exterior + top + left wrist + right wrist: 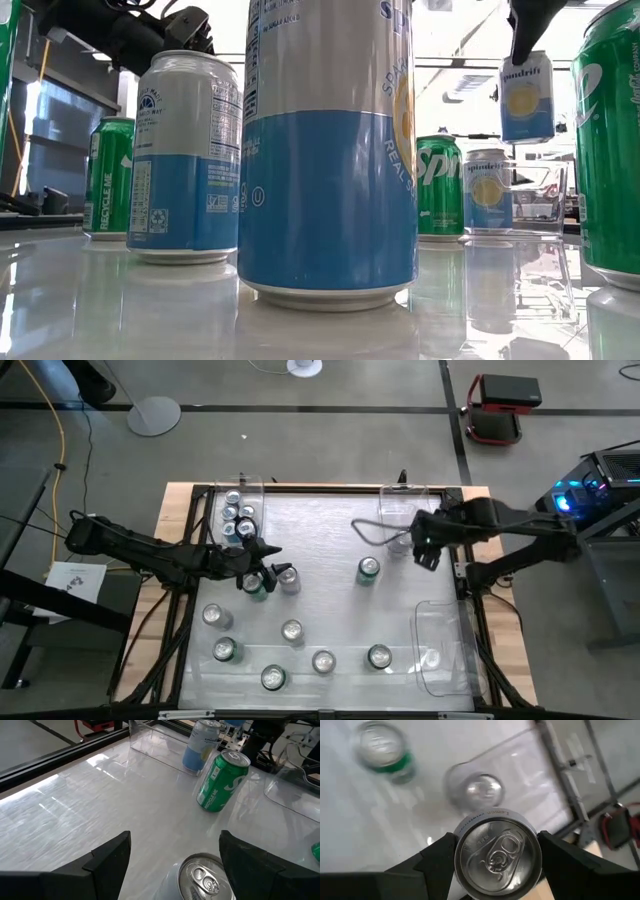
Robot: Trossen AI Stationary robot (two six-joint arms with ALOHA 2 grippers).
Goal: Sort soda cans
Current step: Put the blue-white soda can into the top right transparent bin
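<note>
Several soda cans stand upright on the white table (pixel 330 600), green ones and silver-blue ones. My left gripper (pixel 272 573) is open at the table's left middle. Its fingers stand on either side of a silver-topped can (pixel 205 880) without touching it, and a green can (pixel 257 588) stands right beside it. My right gripper (pixel 425 550) is shut on a blue and silver can (pixel 527 95), held in the air over the far right clear bin (pixel 405 510). Another can (pixel 480 790) stands in that bin below it. My right gripper pinches the blue and silver can between its two fingers (pixel 437 857), one on each side of the upper wall just under the rim (pixel 497 817). The fingers come from above, pointing down. The can hangs upright below them, lifted clear of table and bin.
A clear bin at the far left (pixel 238 510) holds several cans. A third clear bin (pixel 445 645) lies at the near right. A green can (pixel 368 568) stands mid-table, and loose cans (pixel 291 630) are spread along the near side. Dark frame rails (pixel 470 600) border the table.
</note>
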